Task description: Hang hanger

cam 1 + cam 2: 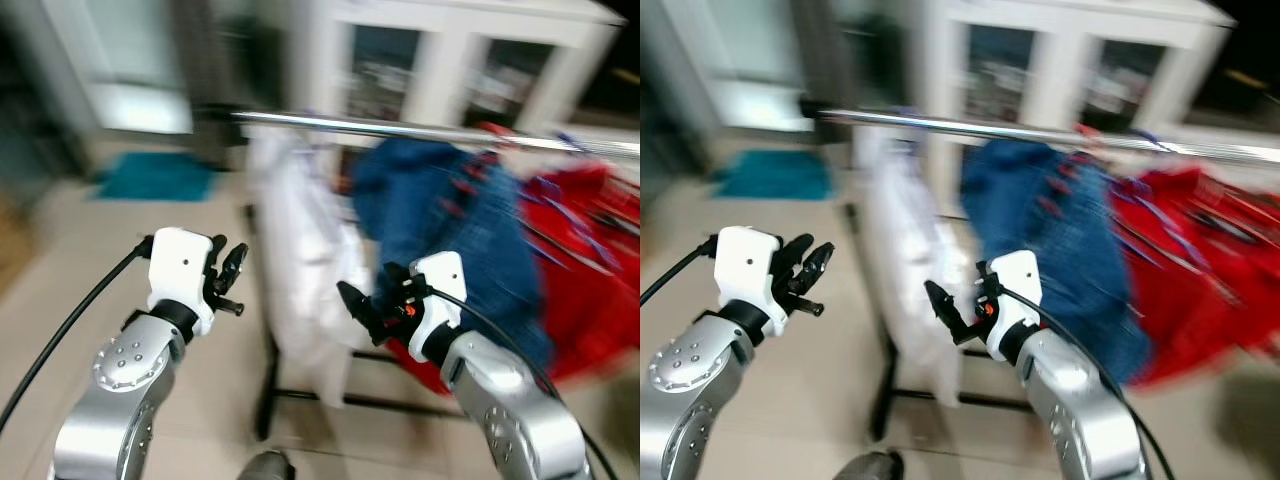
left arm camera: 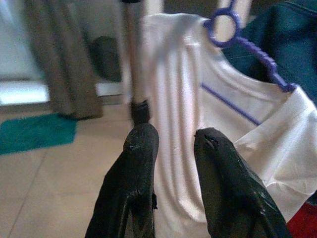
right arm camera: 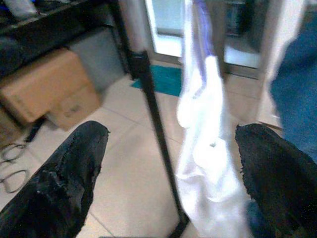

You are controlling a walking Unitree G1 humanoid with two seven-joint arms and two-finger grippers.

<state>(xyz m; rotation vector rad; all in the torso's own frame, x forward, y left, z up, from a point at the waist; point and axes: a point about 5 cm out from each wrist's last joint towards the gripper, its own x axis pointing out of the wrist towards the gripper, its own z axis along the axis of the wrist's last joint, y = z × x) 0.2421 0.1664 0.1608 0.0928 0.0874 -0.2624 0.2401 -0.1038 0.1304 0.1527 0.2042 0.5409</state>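
A white shirt (image 1: pixel 300 270) hangs on a purple hanger (image 2: pixel 247 49) at the left end of a silver clothes rail (image 1: pixel 420 130). The hanger's ring sits at the top of the shirt; its contact with the rail is not shown. My left gripper (image 1: pixel 230 275) is raised left of the shirt, its fingers (image 2: pixel 141 148) a narrow gap apart with nothing between them. My right gripper (image 1: pixel 352 300) is wide open and empty in front of the shirt's lower right edge, pointing left. The head views are blurred.
A blue garment (image 1: pixel 450 210) and a red one (image 1: pixel 590 280) hang further right on the rail. The rack's dark post (image 3: pixel 153 124) and base (image 1: pixel 270 390) stand on a tiled floor. A white cabinet (image 1: pixel 440 60) is behind, a teal mat (image 1: pixel 155 175) at the left, and cardboard boxes (image 3: pixel 44 94) nearby.
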